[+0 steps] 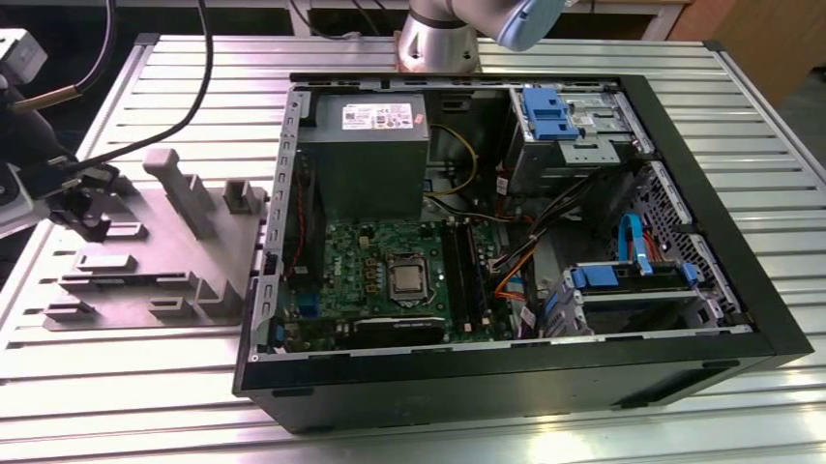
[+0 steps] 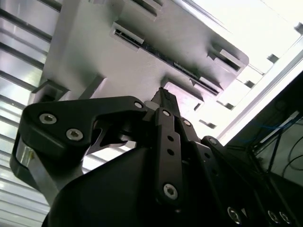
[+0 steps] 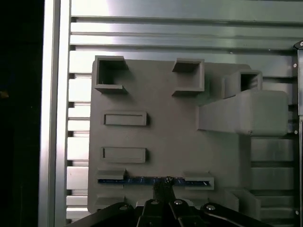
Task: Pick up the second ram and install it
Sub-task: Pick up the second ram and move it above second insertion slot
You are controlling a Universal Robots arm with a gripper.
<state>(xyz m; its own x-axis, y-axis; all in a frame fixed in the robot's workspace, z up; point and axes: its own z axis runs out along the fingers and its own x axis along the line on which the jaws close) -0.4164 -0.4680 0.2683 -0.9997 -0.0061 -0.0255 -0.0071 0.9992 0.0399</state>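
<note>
First wrist view has the second ram (image 3: 142,180) standing on edge in a slot at one edge of the grey holder tray (image 3: 165,132). The tray lies on the ribbed table (image 3: 189,33) beside the open computer case (image 1: 516,387). The ram looks light, thin, stiff and breakable, best pinched by its flat faces at mid-length. The gripper (image 3: 164,183) sits right at its middle. The jaws are shut, with nothing between them.

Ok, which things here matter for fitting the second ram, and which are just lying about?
Job: second ram in the grey holder tray, gripper at its middle, black memory slots.
Lying about: grey power-supply box, blue drive latches, processor.
</note>
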